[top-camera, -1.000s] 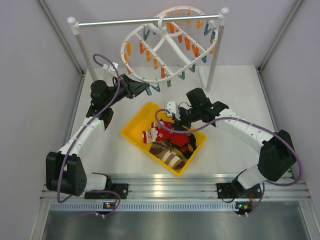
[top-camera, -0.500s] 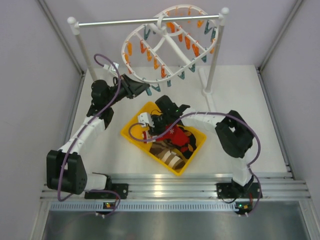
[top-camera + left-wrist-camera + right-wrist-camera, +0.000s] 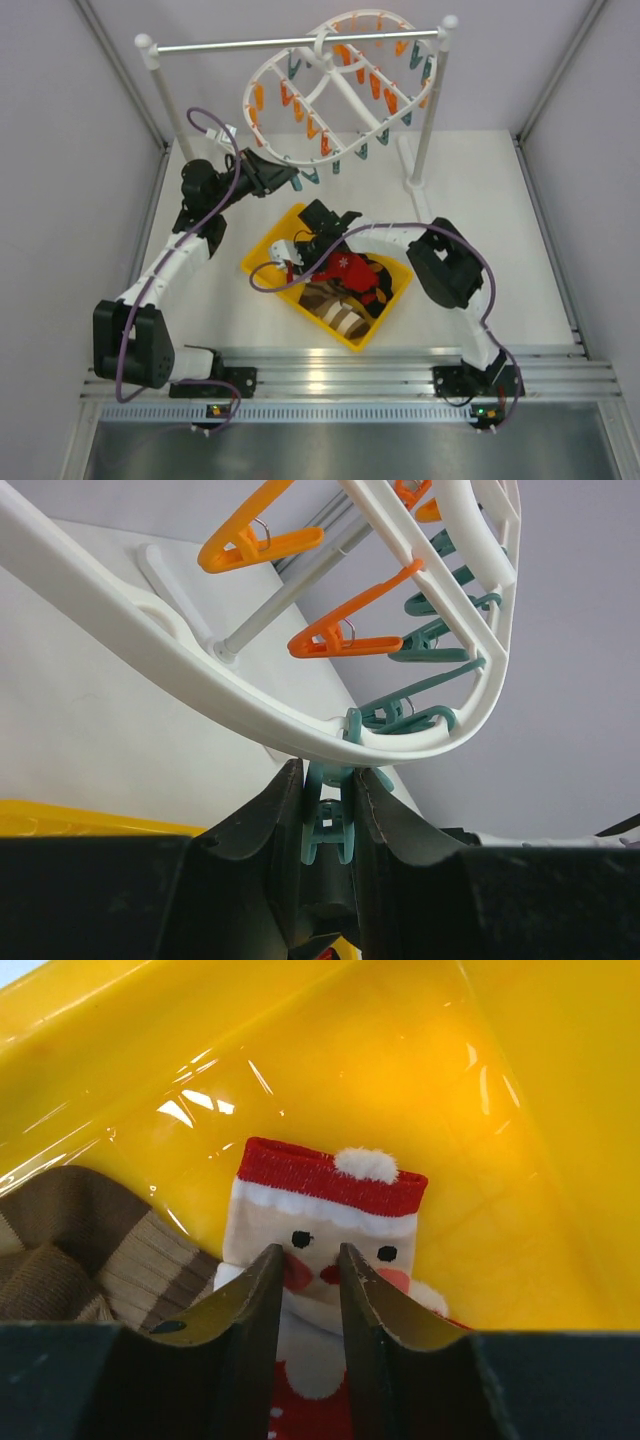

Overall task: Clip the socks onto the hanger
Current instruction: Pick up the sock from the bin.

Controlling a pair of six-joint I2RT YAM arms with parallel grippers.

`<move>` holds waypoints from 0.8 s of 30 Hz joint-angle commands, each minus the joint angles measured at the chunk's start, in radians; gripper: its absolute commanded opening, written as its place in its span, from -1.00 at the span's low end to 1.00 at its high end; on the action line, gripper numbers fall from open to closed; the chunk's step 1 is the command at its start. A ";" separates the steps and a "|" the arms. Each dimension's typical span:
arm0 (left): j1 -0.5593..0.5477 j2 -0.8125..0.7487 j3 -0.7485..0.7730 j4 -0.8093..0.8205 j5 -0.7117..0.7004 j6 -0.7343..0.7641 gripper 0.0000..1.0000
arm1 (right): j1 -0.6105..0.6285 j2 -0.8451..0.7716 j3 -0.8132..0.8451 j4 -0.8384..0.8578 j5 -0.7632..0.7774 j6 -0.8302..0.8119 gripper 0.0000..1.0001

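Observation:
The white round hanger [image 3: 340,95] with orange and teal clips hangs tilted from the rail. My left gripper [image 3: 288,180] is shut on a teal clip [image 3: 328,820] at the hanger's lower rim [image 3: 200,670], squeezing it between both fingers. My right gripper [image 3: 292,256] is down in the yellow bin. Its jaws are still part open around a red Santa sock [image 3: 325,1185], with the sock's face and white beard between them. More red sock fabric [image 3: 348,268] lies behind the gripper in the bin. Whether that is the second sock I cannot tell.
The yellow bin [image 3: 262,272] sits angled at the table's middle and holds a brown-and-cream striped sock [image 3: 338,314], also seen in the right wrist view [image 3: 80,1240]. The white-and-metal rail stand [image 3: 300,42] crosses the back; its right post [image 3: 425,130] stands behind the bin.
My right arm swung left from above the bin's far edge and dropped onto the Santa sock at the bin's left end. The left arm and hanger have not moved.

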 commanded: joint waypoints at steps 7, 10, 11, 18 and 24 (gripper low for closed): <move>0.012 0.018 0.032 -0.031 0.003 -0.006 -1.00 | 0.045 0.085 0.112 -0.173 0.056 -0.047 -0.14; 0.012 0.016 0.032 -0.033 0.003 -0.004 -1.00 | 0.047 0.090 0.113 -0.167 0.065 -0.044 -0.43; 0.012 0.016 0.032 -0.036 0.005 -0.004 -1.00 | 0.045 0.091 0.114 -0.167 0.068 -0.044 -0.70; 0.014 0.020 0.041 -0.044 0.008 0.002 -1.00 | 0.042 -0.008 0.105 -0.108 0.033 0.057 -1.00; 0.014 0.015 0.044 -0.050 0.008 0.002 -1.00 | 0.007 -0.247 -0.019 0.153 0.002 0.296 -1.00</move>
